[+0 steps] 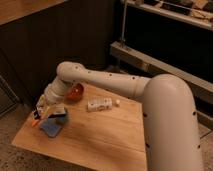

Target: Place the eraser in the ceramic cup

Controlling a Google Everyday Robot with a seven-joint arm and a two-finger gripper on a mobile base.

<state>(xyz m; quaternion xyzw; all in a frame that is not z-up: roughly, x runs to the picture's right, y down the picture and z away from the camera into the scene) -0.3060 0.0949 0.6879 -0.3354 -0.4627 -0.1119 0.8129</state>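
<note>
My gripper [43,107] hangs at the table's left end, just left of the orange-red bowl. Right below it the eraser [49,113] shows as a slanted flat block with a pale stripe and a reddish low end. It lies over or just above the small blue-grey ceramic cup [60,118]; I cannot tell whether it touches the cup. The cup stands at the far edge of the flat blue sponge [50,128]. The gripper hides part of the eraser.
An orange-red bowl [75,92] stands at the back of the wooden table [100,140]. A white labelled bottle [100,104] lies on its side in the middle. A dark wall and a metal shelf rail [160,65] stand behind. My large white arm covers the right side.
</note>
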